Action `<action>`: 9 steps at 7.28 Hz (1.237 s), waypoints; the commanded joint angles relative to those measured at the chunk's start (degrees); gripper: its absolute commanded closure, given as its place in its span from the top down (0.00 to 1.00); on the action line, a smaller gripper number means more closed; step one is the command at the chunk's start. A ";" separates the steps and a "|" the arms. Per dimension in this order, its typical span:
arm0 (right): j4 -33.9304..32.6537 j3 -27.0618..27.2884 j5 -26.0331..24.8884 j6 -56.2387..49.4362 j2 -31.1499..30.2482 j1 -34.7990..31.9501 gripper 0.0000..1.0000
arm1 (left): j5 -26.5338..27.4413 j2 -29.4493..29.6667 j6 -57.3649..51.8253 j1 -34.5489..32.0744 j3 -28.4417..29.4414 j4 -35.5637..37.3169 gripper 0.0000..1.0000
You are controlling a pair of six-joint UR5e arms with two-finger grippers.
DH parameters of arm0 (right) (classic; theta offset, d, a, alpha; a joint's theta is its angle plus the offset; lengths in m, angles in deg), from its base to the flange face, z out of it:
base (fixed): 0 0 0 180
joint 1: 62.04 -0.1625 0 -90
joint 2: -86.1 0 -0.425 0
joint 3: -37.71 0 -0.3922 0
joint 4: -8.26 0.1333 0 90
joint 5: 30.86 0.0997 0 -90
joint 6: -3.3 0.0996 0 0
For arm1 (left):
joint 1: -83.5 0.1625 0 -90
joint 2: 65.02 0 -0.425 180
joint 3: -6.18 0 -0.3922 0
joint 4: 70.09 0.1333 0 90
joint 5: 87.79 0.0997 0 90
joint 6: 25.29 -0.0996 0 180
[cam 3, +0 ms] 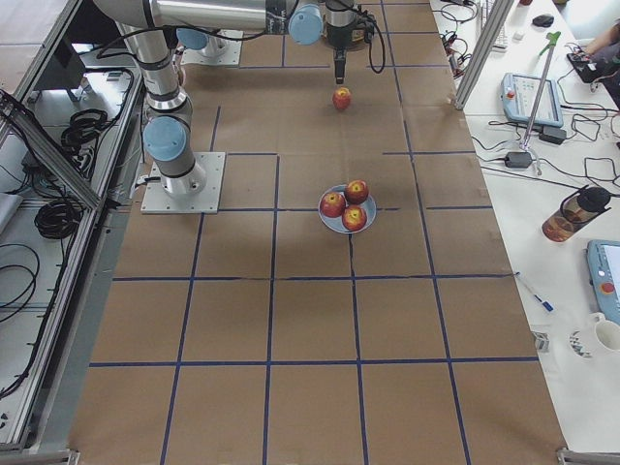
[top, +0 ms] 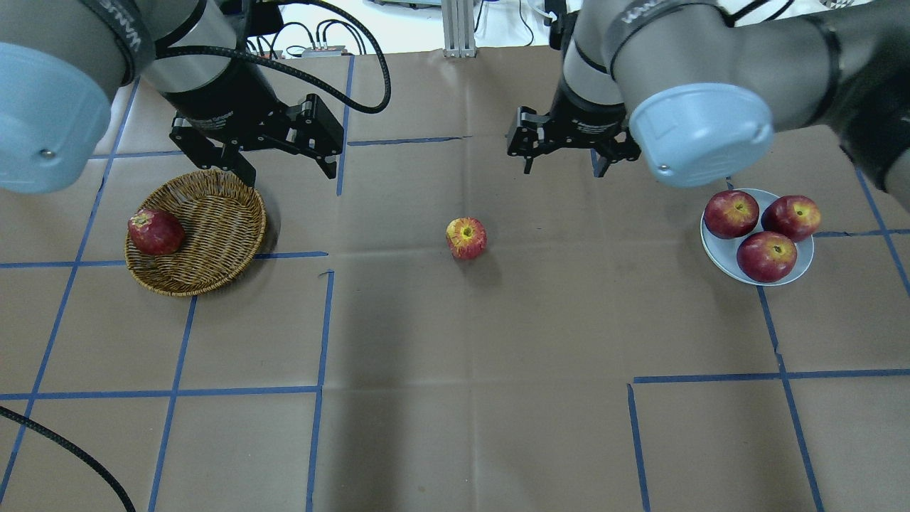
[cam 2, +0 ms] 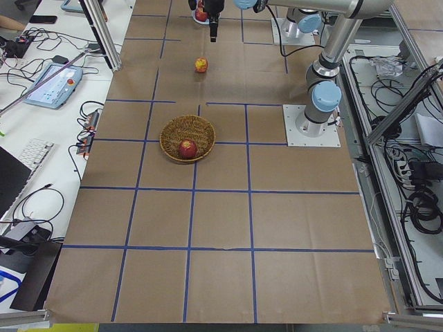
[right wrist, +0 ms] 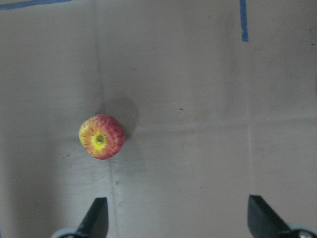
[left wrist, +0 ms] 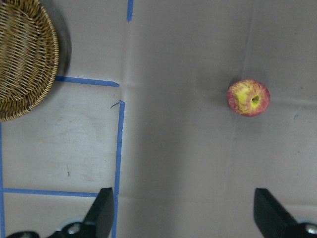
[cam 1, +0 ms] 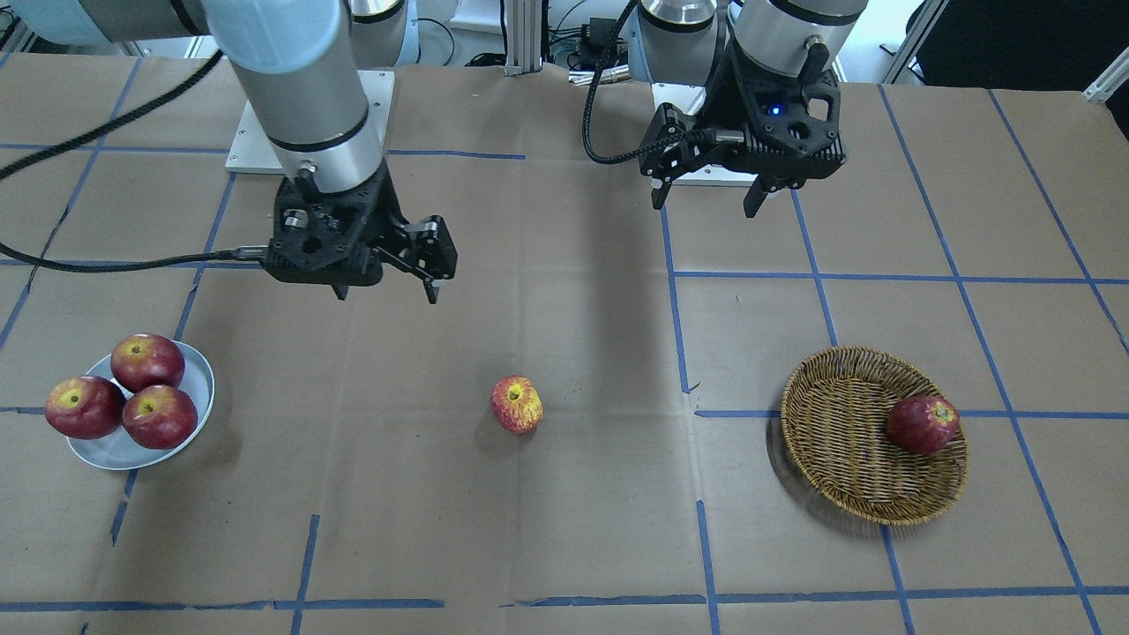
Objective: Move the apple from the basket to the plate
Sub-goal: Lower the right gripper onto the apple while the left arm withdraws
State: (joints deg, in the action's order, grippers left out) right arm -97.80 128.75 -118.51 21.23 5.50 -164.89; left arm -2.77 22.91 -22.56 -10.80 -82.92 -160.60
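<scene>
The pale red, yellow-streaked apple lay alone on the paper-covered desk, well apart from both the round brown wicker basket and the small grey-blue plate. The left pincer and right pincer hung above the desk, fingers spread, gripping nothing. Three dark red apples crowded the plate, so a fourth might well roll off or dislodge one.

The left arm and right arm are silver-grey tubes with black bands, white lettering and pale blue joint caps. The right arm's cap has a small screw at about 7 o'clock. The left hand and right hand are matt black and angular, and each trails a ribbed black cable. A blue light glows on the left one.
</scene>
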 commanded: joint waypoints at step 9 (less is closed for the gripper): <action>-29.20 6.08 -3.75 10.02 22.40 -9.82 1.00 | 6.05 -0.48 -7.92 4.48 -5.39 -1.60 0.99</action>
State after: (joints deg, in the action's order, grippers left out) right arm -125.26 134.59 -122.33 31.04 26.27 -174.65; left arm 4.10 21.97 -30.72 -6.04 -88.42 -162.27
